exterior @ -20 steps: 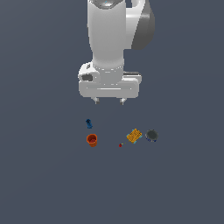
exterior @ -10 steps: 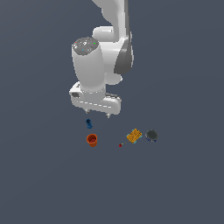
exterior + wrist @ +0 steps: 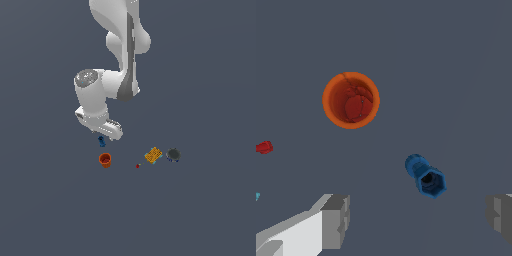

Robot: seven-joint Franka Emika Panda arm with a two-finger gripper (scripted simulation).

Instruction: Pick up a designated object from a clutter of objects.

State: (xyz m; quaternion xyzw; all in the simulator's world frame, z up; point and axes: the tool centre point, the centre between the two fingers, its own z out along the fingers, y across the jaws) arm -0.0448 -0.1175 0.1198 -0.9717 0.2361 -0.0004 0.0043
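Right now your target, the blue piece (image 3: 101, 141), stands on the dark floor just below the gripper (image 3: 106, 134) in the exterior view, partly tucked under the white hand. From the wrist view you can see it better: the blue piece (image 3: 425, 176) is a short, waisted body with a wider hexagonal end that has a dark hole in it, and it stands upright. It sits between the two grey fingers (image 3: 336, 220), nearer the far one, and touches neither. Your gripper (image 3: 418, 217) is spread wide, with nothing held.

Just beside the piece, toward the lower edge of the exterior view, stands the cup (image 3: 105, 160), orange-red and upright. You look straight down into the cup (image 3: 351, 100) from the wrist, and its inside shows a darker red bottom. Cup and piece are near but apart.

Further toward the exterior view's right you have the red speck (image 3: 137, 166), then the checkered block (image 3: 153, 155), yellow-orange and tilted, and just beside that the dark disc (image 3: 173, 155) with a blue rim. The disc and block look close to touching, though you cannot tell for sure at this size. The speck (image 3: 264, 147) also shows at the edge of the wrist view, well apart from the piece.

The arm (image 3: 120, 45) rises from the gripper to the upper edge of the exterior view.
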